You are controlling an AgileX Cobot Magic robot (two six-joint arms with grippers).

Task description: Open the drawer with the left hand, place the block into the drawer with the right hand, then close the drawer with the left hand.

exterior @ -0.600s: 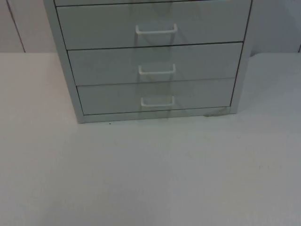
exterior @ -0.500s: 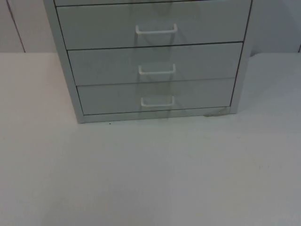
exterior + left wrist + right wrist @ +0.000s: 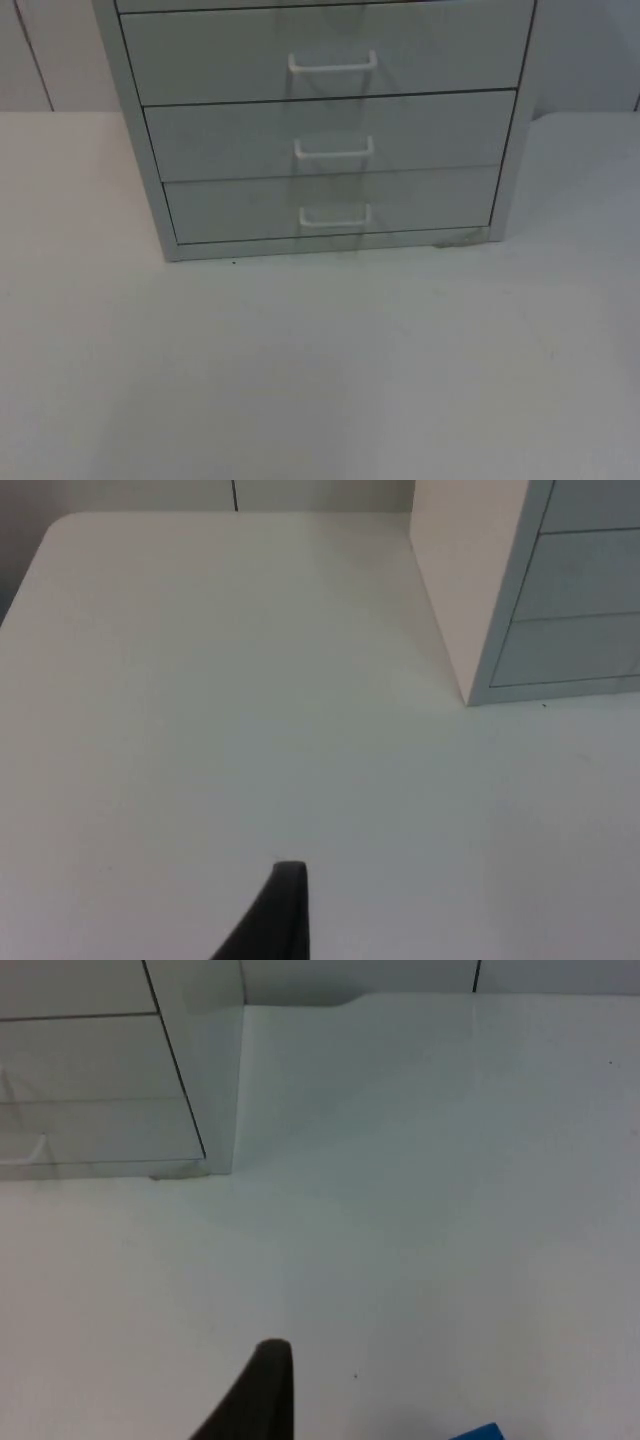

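Left end effector (image 3: 285, 910) and right end effector (image 3: 262, 1385) hover over the table (image 3: 320, 380), grips I cannot tell; nothing has shifted, drawer (image 3: 330, 205) ahead unopened, blue block (image 3: 478, 1432) beside the right one.

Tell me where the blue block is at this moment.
The right wrist view shows a corner of the blue block on the white table, beside the right gripper's fingertip and well apart from the grey drawer cabinet.
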